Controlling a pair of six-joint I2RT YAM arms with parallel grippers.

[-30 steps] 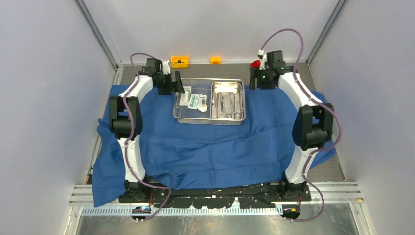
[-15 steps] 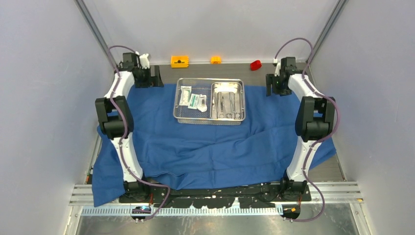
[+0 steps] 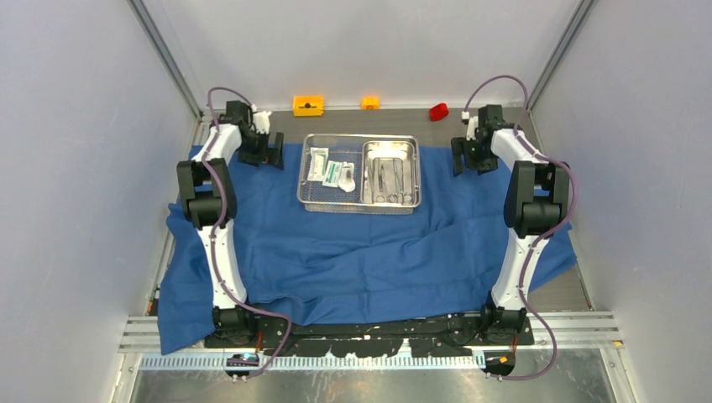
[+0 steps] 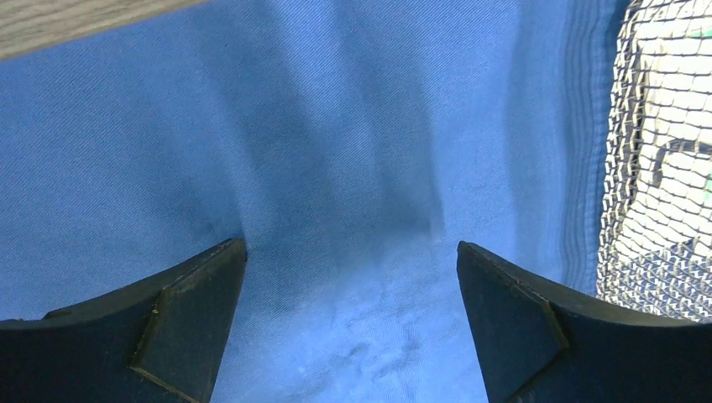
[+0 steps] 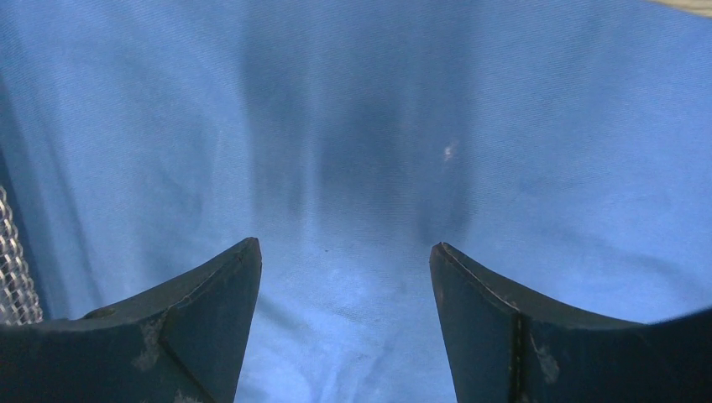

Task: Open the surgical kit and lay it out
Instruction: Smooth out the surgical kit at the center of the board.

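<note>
The wire-mesh basket lies crosswise on the blue cloth wrap, between the left tool, just beside the end with the white packets, and the right tool, slightly farther off the end with the steel tray; both tools are spread wide and empty.

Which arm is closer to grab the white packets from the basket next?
Probably the left. The left pincer is open beside the basket end where the packets lie; the right pincer sits past the steel tray.
</note>
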